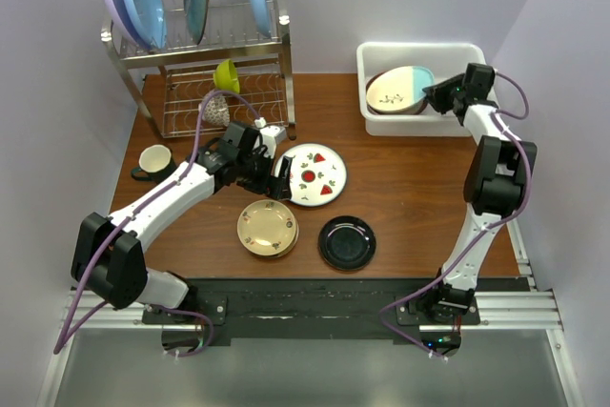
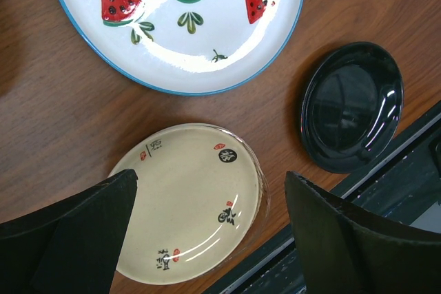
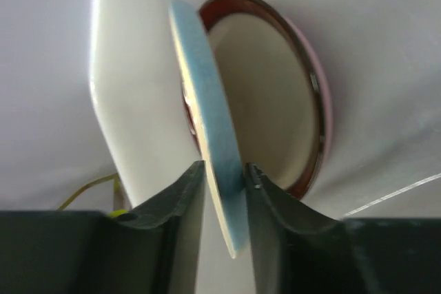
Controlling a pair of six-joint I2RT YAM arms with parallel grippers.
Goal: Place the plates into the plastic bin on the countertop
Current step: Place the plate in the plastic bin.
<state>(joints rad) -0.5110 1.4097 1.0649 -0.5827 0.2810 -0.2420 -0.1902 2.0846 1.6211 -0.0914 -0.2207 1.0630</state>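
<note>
While R gripper (image 3: 224,170) straddles cream-and-teal plate (image 3: 207,101) rim in plastic bin (image 1: 419,49), far right, grip can't tell, L gripper (image 2: 210,177) fingers wide apart over gold-tan plate (image 2: 193,204), near-left countertop (image 1: 410,197).

Lighting: bright, even, from overhead. Top view sharp, with soft, short shadows on table (image 1: 410,197). Left wrist: glare streak across watermelon plate (image 2: 179,25), window-like highlights on black plate (image 2: 351,105); fingers (image 2: 69,239) dark and soft. Right wrist: bin (image 3: 48,67) washed out; teal plate (image 3: 207,122) blurred, too close.
</note>
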